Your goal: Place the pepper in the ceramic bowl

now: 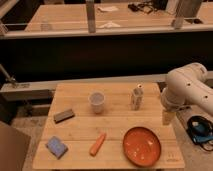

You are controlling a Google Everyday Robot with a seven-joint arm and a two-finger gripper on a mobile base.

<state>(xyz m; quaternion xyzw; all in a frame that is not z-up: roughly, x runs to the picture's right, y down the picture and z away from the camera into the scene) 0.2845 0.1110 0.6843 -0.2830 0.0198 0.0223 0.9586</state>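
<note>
The pepper [98,143], long and orange, lies on the wooden table [115,90] near the front edge, left of centre. A wide, shallow orange-red bowl [142,145] sits just right of it at the front right, empty. My white arm [187,90] hangs over the table's right edge. My gripper [166,117] points down beside that edge, behind and to the right of the bowl and well away from the pepper. It holds nothing that I can see.
A white cup-shaped vessel [97,101] stands at mid-table. A pale can [136,97] stands to its right, close to my arm. A dark grey block [64,115] and a blue sponge [56,147] lie on the left. A counter with rails [100,30] runs behind.
</note>
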